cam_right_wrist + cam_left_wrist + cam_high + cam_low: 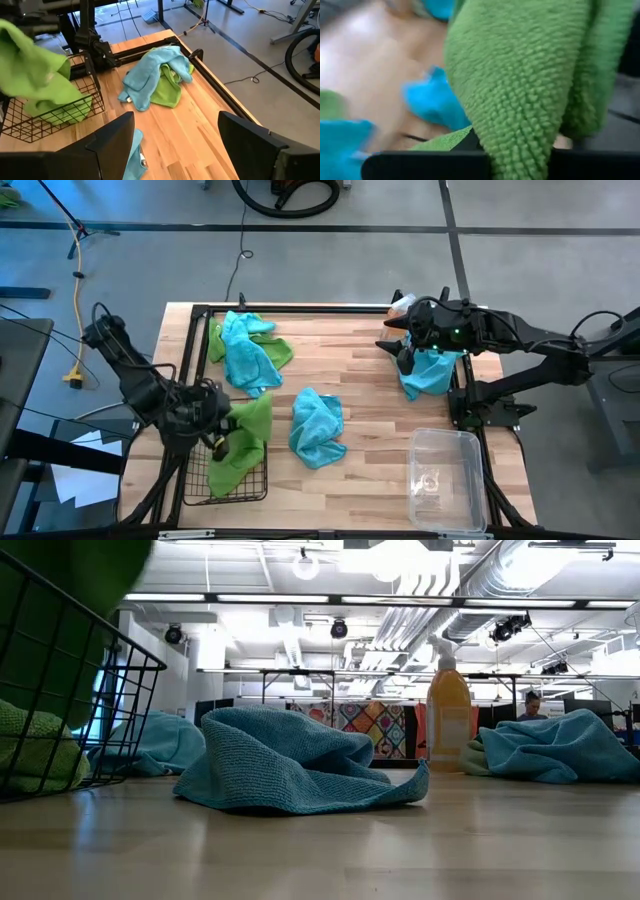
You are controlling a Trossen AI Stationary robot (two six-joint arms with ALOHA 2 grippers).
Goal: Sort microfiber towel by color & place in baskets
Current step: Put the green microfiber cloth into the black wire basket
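Over the black wire basket [225,472], the left gripper [222,430] holds a green towel [248,430] tight in its jaws. The towel hangs down into the basket, where more green cloth [35,745] lies. Across the tabletop [370,395], the right gripper [408,350] has its jaws open high above a blue towel [432,372]. Between both jaws lies another blue towel [318,426]. The clear basket [447,478] sits near the right arm.
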